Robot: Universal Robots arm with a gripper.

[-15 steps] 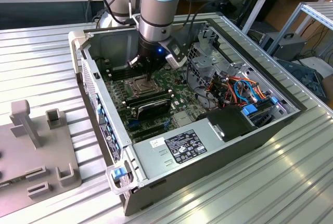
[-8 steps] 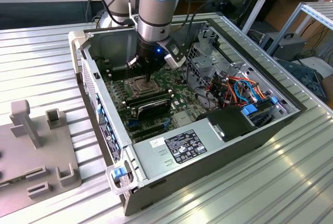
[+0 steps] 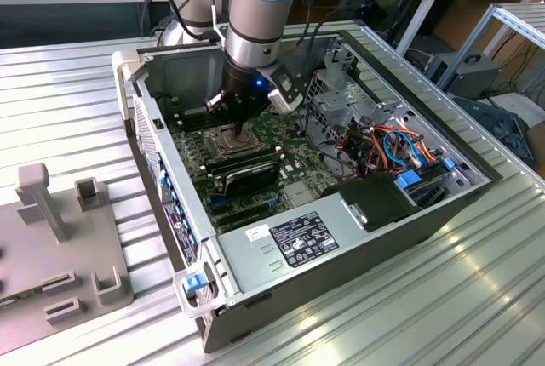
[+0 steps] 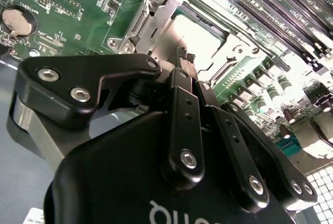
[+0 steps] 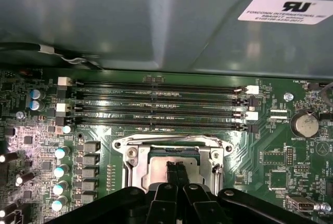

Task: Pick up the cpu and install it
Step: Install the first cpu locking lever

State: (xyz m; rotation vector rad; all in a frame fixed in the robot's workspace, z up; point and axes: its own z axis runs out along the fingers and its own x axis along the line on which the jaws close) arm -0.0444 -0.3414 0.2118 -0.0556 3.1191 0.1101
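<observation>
The claw [image 5: 176, 168] is held low over the socket [image 5: 171, 156], fingertips pressed together, apparently gripping nothing. The cpu [image 4: 193, 35] is seen lying inside the socket frame, probably seated already, though that is hard to confirm.

You are looking at the arm [image 3: 255, 8] reaching down from the frame's top centre into the open computer case [image 3: 358, 238], its gripper [image 3: 239, 124] sitting just above the motherboard's socket [image 3: 228, 138], left of centre.
</observation>
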